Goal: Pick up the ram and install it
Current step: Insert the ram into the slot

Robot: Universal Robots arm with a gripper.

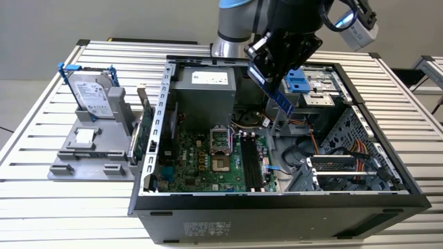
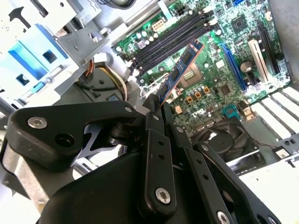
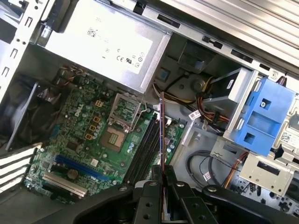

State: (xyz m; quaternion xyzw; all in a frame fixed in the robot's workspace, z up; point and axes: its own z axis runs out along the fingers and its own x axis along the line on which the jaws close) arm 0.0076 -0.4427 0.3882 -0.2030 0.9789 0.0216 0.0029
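- Gripper (image 1: 265,72) hangs over the open computer case (image 1: 277,199), and the arm above it is cut off by the frame's upper edge.
- Jaws are pinched on the middle of the ram (image 1: 280,98), a narrow blue stick that slants down into the case opening.
- In the second wrist view the ram (image 2: 180,70) juts out past the black fingers (image 2: 154,126). Its gripped middle is buried between them, and small chips show along the free part.
- In the first wrist view the ram (image 3: 161,130) shows edge-on as a thin line, so its faces cannot be seen.
- The ram is in the air, not seated. Its lower end points toward the memory slots (image 1: 250,163) on the motherboard (image 1: 207,161), but I cannot judge the gap between them.
- The slots hold no modules.
- The power supply (image 1: 204,85) sits behind the board, with a blue drive caddy (image 1: 296,83) partly behind the gripper.
- A hard drive (image 1: 93,96) with blue rails stands on a grey stand (image 1: 83,155) outside the case, on the exterior view's left.
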